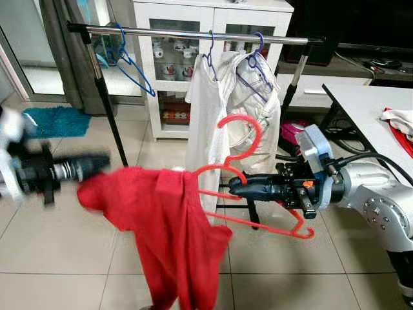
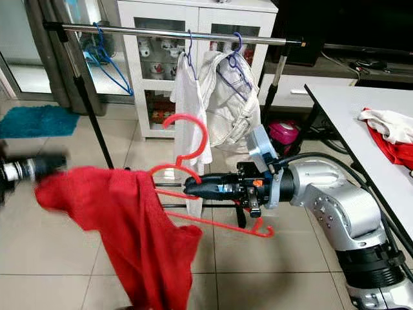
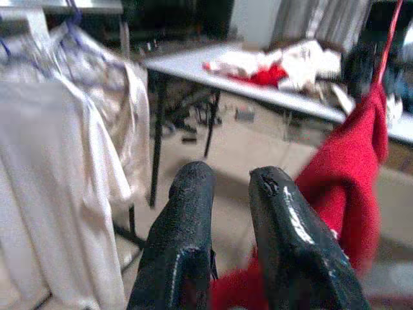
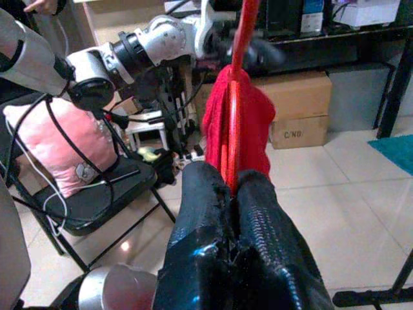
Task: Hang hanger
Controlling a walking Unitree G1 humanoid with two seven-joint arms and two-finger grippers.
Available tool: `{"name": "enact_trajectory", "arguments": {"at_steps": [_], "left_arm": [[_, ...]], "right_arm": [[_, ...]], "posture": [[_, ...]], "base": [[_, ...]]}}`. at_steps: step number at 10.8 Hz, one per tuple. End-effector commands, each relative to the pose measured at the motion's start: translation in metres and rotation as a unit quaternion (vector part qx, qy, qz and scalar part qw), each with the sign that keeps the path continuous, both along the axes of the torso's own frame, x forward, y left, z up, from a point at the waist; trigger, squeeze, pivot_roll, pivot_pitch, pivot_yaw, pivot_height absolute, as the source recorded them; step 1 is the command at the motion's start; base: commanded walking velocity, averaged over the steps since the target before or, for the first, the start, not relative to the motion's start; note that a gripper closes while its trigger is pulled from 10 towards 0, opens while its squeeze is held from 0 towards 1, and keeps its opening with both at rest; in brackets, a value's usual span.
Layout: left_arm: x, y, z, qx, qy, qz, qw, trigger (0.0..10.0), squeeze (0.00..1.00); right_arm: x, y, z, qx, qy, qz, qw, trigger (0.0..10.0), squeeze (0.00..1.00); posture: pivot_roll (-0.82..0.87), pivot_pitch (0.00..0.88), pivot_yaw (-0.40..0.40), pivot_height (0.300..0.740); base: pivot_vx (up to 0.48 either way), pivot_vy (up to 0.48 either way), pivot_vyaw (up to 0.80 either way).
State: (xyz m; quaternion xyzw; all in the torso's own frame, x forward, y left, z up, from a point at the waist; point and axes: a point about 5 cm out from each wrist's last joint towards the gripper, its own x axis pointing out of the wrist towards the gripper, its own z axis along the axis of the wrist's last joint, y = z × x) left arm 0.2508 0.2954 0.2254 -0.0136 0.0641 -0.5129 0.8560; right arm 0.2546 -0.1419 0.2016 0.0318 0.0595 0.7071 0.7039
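My right gripper is shut on a red plastic hanger, holding it mid-air in front of the clothes rail. The hanger's hook points up, well below the rail. A red shirt drapes from the hanger's left side and hangs towards the floor. In the right wrist view the hanger runs up from between the shut fingers. My left gripper is blurred at the shirt's upper left edge. In the left wrist view its fingers stand apart, with the red cloth beside them.
White garments on purple hangers and an empty blue hanger hang on the rail. A white cabinet stands behind it. A table with clothes is at the right, and a teal mat lies at the left.
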Motion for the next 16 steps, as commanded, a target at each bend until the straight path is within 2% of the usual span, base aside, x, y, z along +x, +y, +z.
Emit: {"name": "enact_trajectory", "arguments": {"at_steps": [1,2,3,4,5,6,7,8,9,10,11,12,16], "left_arm": [[-0.002,0.001,0.009,-0.029,0.002,-0.002,1.0,10.0,0.0],[-0.01,0.001,0.012,-0.033,0.019,-0.026,0.999,10.0,0.0],[-0.018,-0.001,0.009,-0.021,0.031,-0.048,0.998,10.0,0.4],[-0.025,-0.003,0.004,0.009,0.049,-0.06,0.997,10.0,0.76],[-0.027,-0.002,0.0,0.045,0.051,-0.053,0.996,10.0,1.0],[-0.029,-0.001,-0.005,0.078,0.044,-0.048,0.995,10.0,1.0],[-0.028,-0.001,-0.007,0.106,0.012,-0.037,0.994,10.0,0.98],[-0.027,0.0,-0.011,0.141,-0.01,-0.032,0.989,10.0,0.05],[-0.024,0.002,-0.016,0.162,-0.016,-0.015,0.987,10.0,0.0],[-0.024,0.001,-0.019,0.166,-0.011,-0.02,0.986,10.0,0.0],[-0.022,-0.002,-0.025,0.149,-0.006,-0.027,0.989,4.6,0.0],[-0.021,-0.001,-0.028,0.143,-0.004,-0.028,0.989,0.0,0.0],[-0.007,0.011,-0.041,0.142,-0.016,0.017,0.99,0.0,0.0]], "right_arm": [[0.001,-0.003,0.011,0.015,-0.025,0.002,1.0,10.0,0.0],[0.002,-0.004,0.011,0.014,-0.024,0.0,1.0,10.0,0.0],[0.003,-0.004,0.01,0.014,-0.024,-0.002,1.0,10.0,0.0],[0.004,-0.006,0.01,0.012,-0.024,-0.003,1.0,10.0,0.0],[0.005,-0.007,0.011,0.011,-0.025,-0.003,1.0,10.0,0.0],[0.005,-0.007,0.012,0.011,-0.026,-0.002,1.0,10.0,0.0],[0.005,-0.006,0.012,0.011,-0.026,-0.001,1.0,10.0,0.0],[0.005,-0.006,0.012,0.011,-0.026,0.0,1.0,10.0,0.0],[0.004,-0.005,0.012,0.011,-0.026,0.004,1.0,10.0,0.0],[0.003,-0.005,0.013,0.011,-0.026,0.005,1.0,10.0,0.0],[0.003,-0.005,0.013,0.011,-0.026,0.006,1.0,10.0,0.0],[0.003,-0.005,0.013,0.01,-0.026,0.006,1.0,10.0,0.0],[0.003,-0.004,0.015,0.01,-0.027,0.01,1.0,10.0,0.0]], "posture": [[-0.02,0.0,-0.012,0.74],[-0.02,0.0,-0.014,0.74],[-0.02,0.0,-0.014,0.74],[-0.02,0.0,-0.016,0.74],[-0.02,0.0,-0.017,0.74],[-0.02,0.0,-0.017,0.74],[-0.02,0.0,-0.018,0.74],[-0.02,0.0,-0.018,0.74],[-0.02,0.0,-0.019,0.74],[-0.03,0.0,-0.018,0.74],[-0.03,0.0,-0.019,0.74],[-0.03,0.0,-0.02,0.74],[-0.04,0.0,-0.023,0.74]], "base": [[0.0,0.0,0.0],[0.0,0.0,0.0],[0.0,0.0,0.0],[0.0,0.0,0.0],[0.0,0.0,0.0],[0.0,0.0,0.0],[0.0,0.0,0.0],[0.0,0.0,0.0],[0.0,0.0,0.0],[0.0,0.0,0.0],[0.0,0.0,0.0],[0.0,0.0,0.0],[0.0,0.0,0.0]]}}
